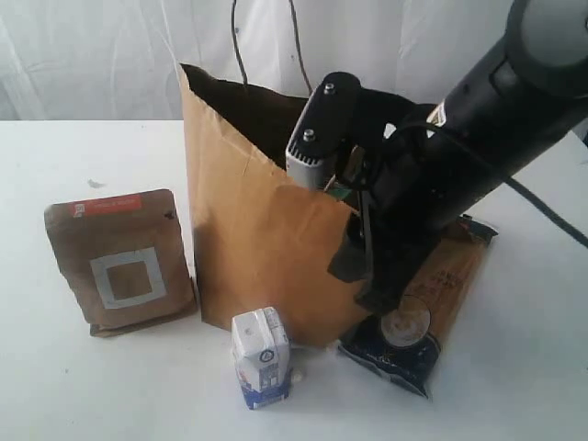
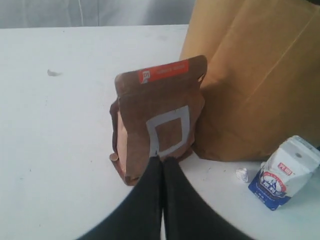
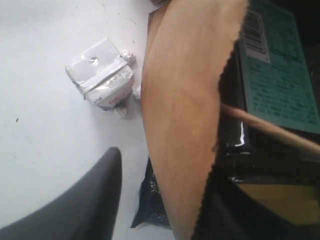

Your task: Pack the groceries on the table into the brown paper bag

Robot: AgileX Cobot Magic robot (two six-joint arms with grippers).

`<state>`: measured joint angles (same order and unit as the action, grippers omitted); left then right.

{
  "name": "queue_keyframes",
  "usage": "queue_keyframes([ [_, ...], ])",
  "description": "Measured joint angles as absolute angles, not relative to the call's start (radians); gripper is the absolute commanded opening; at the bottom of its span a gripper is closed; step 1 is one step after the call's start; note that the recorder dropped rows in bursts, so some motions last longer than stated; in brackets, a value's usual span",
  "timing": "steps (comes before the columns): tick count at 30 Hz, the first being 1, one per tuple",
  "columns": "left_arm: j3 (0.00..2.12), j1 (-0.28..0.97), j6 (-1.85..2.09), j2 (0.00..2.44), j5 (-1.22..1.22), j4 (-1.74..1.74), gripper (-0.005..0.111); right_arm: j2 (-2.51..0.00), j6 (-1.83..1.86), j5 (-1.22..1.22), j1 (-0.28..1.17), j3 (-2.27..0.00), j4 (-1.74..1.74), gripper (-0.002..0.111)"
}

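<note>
Left gripper [image 2: 161, 165]: fingers pressed together, empty; aimed at the brown kraft pouch [image 2: 157, 117], which stands upright just beside the bag, likely its next pick
Right gripper [image 3: 162, 180]: jaws apart, astride the brown paper bag [image 1: 248, 230] rim; outer finger clear of the wall; closing to pinch it
Bag contents: green-labelled pack [image 3: 275, 65]
Unpacked: small white-blue carton [image 1: 262, 358]; spaghetti pack [image 1: 441, 285], on the table [image 1: 73, 386]

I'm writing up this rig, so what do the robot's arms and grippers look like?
The right arm is a thick black tube with a grey camera block at the wrist and black cables. The left gripper has smooth black tapered fingers.
</note>
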<state>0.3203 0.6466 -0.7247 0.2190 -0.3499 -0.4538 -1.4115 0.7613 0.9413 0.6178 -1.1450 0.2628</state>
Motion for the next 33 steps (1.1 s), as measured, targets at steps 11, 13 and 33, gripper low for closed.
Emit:
queue_keyframes([
  [11, 0.239, 0.647, -0.779, 0.203, -0.358, -0.460, 0.001, -1.429, 0.840, 0.939, 0.681, -1.209, 0.242, 0.000],
  [13, 0.239, 0.647, -0.781, 0.203, -0.358, -0.460, 0.001, -1.434, 0.838, 0.933, 0.686, -1.250, 0.237, 0.000],
  [33, 0.239, 0.647, -0.783, 0.203, -0.358, -0.460, 0.001, -1.500, 0.761, 1.032, 0.688, -1.415, 0.237, 0.057],
])
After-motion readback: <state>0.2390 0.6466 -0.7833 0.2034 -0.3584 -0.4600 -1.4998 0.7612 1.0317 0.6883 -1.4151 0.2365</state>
